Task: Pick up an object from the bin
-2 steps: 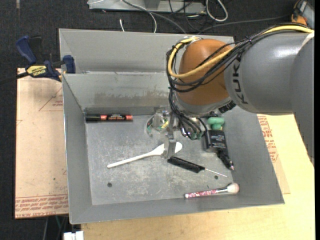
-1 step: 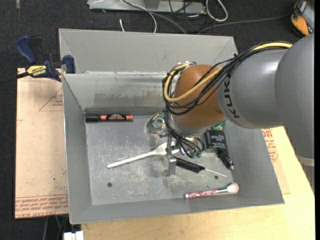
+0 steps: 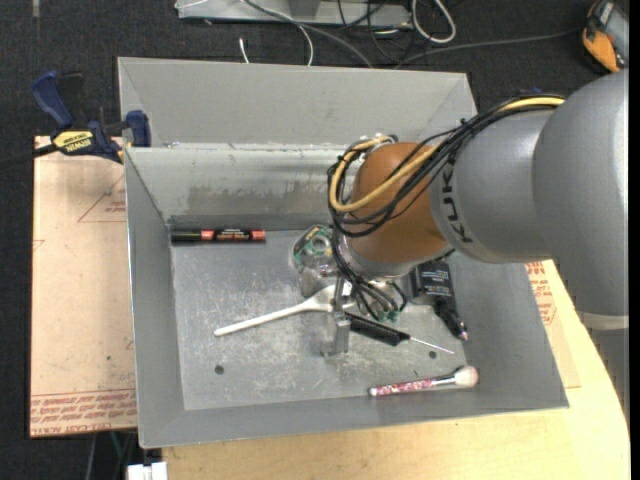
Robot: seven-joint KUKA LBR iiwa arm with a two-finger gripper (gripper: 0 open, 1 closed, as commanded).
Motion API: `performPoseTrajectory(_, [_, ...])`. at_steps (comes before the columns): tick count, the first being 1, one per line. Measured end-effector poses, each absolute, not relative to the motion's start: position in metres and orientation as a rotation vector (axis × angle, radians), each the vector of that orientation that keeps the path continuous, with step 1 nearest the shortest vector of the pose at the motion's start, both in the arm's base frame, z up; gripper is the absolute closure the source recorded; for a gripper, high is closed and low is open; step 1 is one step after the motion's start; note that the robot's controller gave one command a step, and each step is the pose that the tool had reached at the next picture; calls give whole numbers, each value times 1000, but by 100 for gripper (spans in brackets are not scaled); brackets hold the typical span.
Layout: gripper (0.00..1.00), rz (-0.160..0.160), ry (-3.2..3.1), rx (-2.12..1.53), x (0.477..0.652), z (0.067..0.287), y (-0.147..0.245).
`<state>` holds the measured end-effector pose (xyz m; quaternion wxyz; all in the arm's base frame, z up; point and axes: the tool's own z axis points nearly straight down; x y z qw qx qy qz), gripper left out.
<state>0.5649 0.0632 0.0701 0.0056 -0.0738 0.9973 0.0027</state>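
My gripper [image 3: 338, 334] reaches down to the bin floor near the middle, below the orange wrist cover. It stands at the right end of a white plastic utensil [image 3: 270, 317], which lies slanted with its handle pointing left. Just right of the gripper lies a black pen-like stick [image 3: 382, 331]. A crumpled clear and green thing [image 3: 314, 252] sits just behind it, partly hidden by the wrist. Nothing shows as held.
A black marker with a red label [image 3: 216, 235] lies along the back wall at the left. A pink-handled brush with a white tip [image 3: 424, 383] lies near the front right. A black boxy thing [image 3: 436, 282] sits at the right, under the arm.
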Motion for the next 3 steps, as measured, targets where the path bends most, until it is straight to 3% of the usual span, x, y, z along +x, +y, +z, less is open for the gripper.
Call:
performPoseTrajectory(1, [100,10,3126,-252,572,71,91])
performPoseTrajectory(2, [100,10,3126,-252,572,71,91])
performPoseTrajectory(3, [100,8,3138,-252,568,99,90])
